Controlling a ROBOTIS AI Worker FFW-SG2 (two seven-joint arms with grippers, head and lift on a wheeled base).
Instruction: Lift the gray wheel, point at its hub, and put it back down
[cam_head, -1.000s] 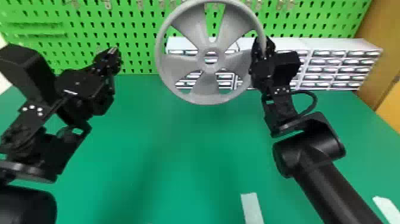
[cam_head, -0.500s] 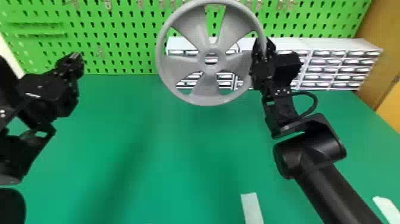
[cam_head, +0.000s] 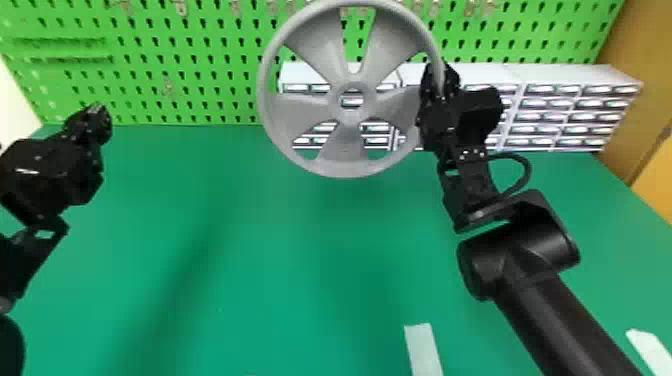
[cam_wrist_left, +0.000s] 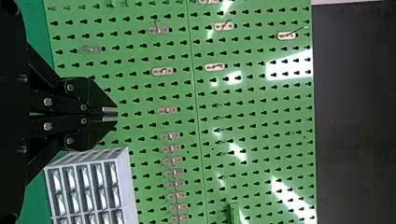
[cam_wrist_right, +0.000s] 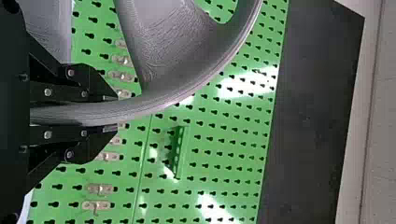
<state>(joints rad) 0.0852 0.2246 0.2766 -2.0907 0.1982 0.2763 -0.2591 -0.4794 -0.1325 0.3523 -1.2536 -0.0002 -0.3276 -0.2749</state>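
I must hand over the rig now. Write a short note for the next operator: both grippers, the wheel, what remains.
Right gripper: shut on the gray wheel, at its rim.
Left gripper: shut, empty, away from the hub.
Wheel: held up over the green table.
Done: lifting. Hub pointing: cannot tell.
Remaining: pointing if not done, then putting the wheel down.
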